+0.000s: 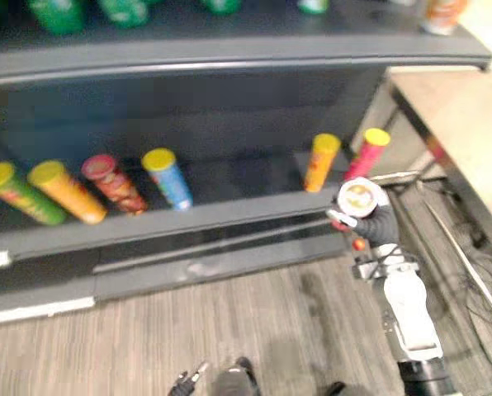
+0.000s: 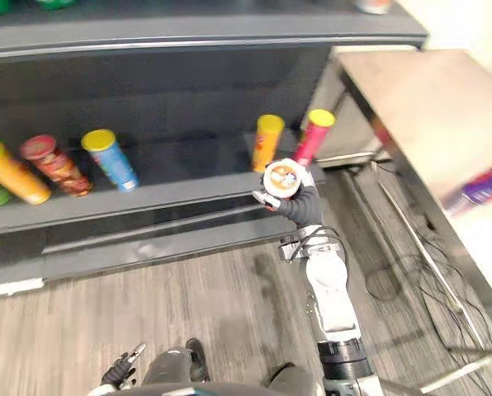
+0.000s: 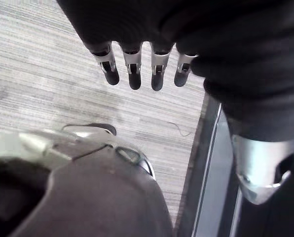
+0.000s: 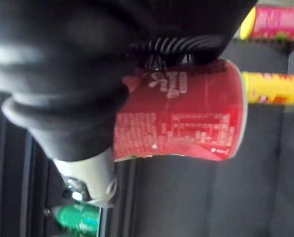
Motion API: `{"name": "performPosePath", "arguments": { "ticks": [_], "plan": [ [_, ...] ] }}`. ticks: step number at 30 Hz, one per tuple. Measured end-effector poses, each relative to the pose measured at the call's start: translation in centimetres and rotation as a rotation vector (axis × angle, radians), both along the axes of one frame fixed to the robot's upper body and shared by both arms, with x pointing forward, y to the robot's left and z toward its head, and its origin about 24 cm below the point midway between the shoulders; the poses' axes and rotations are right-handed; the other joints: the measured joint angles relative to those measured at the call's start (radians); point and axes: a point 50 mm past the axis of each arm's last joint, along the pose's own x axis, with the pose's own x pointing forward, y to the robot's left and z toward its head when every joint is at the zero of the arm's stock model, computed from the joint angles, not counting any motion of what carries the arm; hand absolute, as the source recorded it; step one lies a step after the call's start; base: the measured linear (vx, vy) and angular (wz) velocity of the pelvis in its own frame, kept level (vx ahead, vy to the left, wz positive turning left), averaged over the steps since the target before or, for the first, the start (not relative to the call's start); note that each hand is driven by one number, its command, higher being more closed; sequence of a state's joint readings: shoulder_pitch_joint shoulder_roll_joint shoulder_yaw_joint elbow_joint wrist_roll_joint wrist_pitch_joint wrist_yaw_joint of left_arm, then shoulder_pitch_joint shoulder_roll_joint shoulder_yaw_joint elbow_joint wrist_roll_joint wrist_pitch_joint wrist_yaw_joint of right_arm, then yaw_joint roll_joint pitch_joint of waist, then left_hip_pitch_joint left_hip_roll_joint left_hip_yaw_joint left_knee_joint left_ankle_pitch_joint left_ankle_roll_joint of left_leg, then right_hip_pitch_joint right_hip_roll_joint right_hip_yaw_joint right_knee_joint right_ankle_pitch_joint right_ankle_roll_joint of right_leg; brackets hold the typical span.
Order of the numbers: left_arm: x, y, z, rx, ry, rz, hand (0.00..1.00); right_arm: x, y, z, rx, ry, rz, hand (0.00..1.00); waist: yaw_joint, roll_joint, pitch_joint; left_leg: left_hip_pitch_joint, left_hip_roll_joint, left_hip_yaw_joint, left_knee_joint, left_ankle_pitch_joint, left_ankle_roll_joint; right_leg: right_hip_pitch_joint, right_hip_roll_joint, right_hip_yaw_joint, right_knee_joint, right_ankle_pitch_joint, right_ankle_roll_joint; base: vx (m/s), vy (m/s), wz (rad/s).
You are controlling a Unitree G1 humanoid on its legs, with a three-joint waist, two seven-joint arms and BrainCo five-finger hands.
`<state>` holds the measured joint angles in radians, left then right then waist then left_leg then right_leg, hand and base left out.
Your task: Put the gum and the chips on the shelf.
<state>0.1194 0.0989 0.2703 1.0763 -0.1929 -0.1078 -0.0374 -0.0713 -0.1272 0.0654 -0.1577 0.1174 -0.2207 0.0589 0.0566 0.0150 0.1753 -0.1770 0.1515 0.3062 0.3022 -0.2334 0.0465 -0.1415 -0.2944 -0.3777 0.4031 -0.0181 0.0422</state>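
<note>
Right hand (image 2: pixel 300 206): clenched around the chips can (image 2: pixel 282 178), dark cover wrapped over the side of the red body, one silver fingertip showing at the rim.
Chips can: red, with a white lid facing up toward the head camera; held at the front edge of the lower shelf (image 1: pixel 188 216), at its right end. Cannot tell whether it touches the board.
Neighbours of the chips can: orange can (image 1: pixel 321 162) and pink can (image 1: pixel 366 153), both yellow-lidded, standing tilted on the lower shelf just behind the held can, near each other but apart.
Right wrist view: red can side with small print close under the dark cover, the orange and pink cans past its bottom end.
Left hand (image 3: pixel 134 74): released, fingers straight in a row, holding nothing, hanging low over the floor (image 1: pixel 229 330).
Rest of the lower shelf: blue can (image 1: pixel 167 177), red-lidded can (image 1: pixel 114 183), second orange can (image 1: pixel 64 191) and green can (image 1: pixel 19 194), in a row toward the left, well apart from the held can.
Upper shelf (image 1: pixel 229 58): green containers (image 1: pixel 56 12) at the left.
Floor: grey wood pattern.
Right of the shelf unit: pale table (image 2: pixel 419 107) with a metal frame.
</note>
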Motion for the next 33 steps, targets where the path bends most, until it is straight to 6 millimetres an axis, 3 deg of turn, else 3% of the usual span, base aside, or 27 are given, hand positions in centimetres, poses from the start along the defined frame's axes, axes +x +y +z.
{"name": "performPosePath", "arguments": {
  "ticks": [1,3,6,8,9,12,18,26,30,33],
  "plan": [
    [-0.3,0.5,0.0,0.013,0.018,-0.004,0.0,-0.4,-0.1,-0.5,-0.003,0.017,0.005,1.0,-0.011,-0.009,0.001,0.014,-0.041,-0.062,-0.024,0.011,0.007,-0.003,0.031,0.128,-0.017,-0.028,0.016,0.12,0.09,1.88],
    [-0.6,0.8,-0.1,0.026,0.036,-0.005,0.0,-0.8,0.2,-0.7,-0.004,0.024,0.022,1.0,-0.025,-0.023,0.0,0.033,-0.087,-0.124,-0.036,0.022,0.008,-0.012,0.047,0.223,-0.017,-0.043,0.02,0.18,0.02,1.61],
    [-0.8,1.0,-0.1,0.04,0.047,-0.01,0.0,-1.1,0.7,-0.6,0.004,0.02,0.067,1.0,-0.025,-0.026,0.001,0.053,-0.116,-0.241,-0.04,0.028,-0.003,-0.05,0.104,0.287,-0.045,-0.051,0.03,0.21,-0.084,1.38],
    [-1.2,1.0,-0.2,0.037,0.063,-0.009,0.0,-1.1,1.1,-0.4,0.004,0.013,0.091,1.0,-0.025,-0.04,-0.001,0.062,-0.124,-0.283,-0.049,0.036,-0.034,-0.066,0.119,0.329,-0.119,-0.033,0.054,0.19,-0.179,0.93],
    [-1.6,1.1,-0.3,0.039,0.075,-0.003,0.0,-1.2,1.5,-0.4,0.032,0.015,0.11,1.0,-0.023,-0.067,0.001,0.077,-0.135,-0.289,-0.051,0.029,-0.054,-0.063,0.106,0.328,-0.165,0.014,0.082,0.16,-0.211,0.7],
    [-2.3,0.6,-0.5,0.016,0.092,0.024,0.0,-1.3,2.1,-0.2,0.048,0.009,0.151,1.0,-0.011,-0.066,-0.001,0.097,-0.092,-0.291,-0.073,0.039,-0.1,-0.013,0.142,0.302,-0.223,-0.009,0.091,0.14,-0.234,0.05],
    [-1.7,0.4,-0.4,-0.002,0.067,0.018,0.0,-2.1,0.8,-1.1,0.105,0.048,0.128,1.0,-0.031,-0.058,-0.003,0.126,-0.033,-0.373,-0.192,0.113,-0.18,0.057,0.193,0.163,-0.293,-0.043,0.038,0.07,-0.22,0.39],
    [-2.0,0.1,-0.5,-0.005,0.078,0.005,0.0,-2.5,-1.1,-2.1,0.107,0.087,-0.001,1.0,-0.031,-0.04,-0.014,0.136,-0.025,-0.344,-0.32,0.208,-0.173,0.087,0.19,0.061,-0.328,-0.049,0.027,-0.06,-0.04,0.42],
    [-3.4,0.0,-0.7,0.005,0.121,0.0,0.0,-2.8,-1.2,-2.6,0.073,0.108,-0.036,1.0,-0.029,-0.04,-0.055,0.162,-0.026,-0.262,-0.358,0.217,-0.159,0.097,0.194,0.102,-0.39,-0.007,0.038,-0.08,0.03,-0.28],
    [-3.1,0.2,-0.7,0.018,0.118,0.009,0.0,-2.8,-2.0,-2.6,0.059,0.104,-0.083,1.0,-0.03,-0.038,-0.063,0.163,-0.034,-0.214,-0.373,0.224,-0.149,0.093,0.195,0.141,-0.443,0.038,0.046,-0.07,0.044,-0.47]
  ]
}}
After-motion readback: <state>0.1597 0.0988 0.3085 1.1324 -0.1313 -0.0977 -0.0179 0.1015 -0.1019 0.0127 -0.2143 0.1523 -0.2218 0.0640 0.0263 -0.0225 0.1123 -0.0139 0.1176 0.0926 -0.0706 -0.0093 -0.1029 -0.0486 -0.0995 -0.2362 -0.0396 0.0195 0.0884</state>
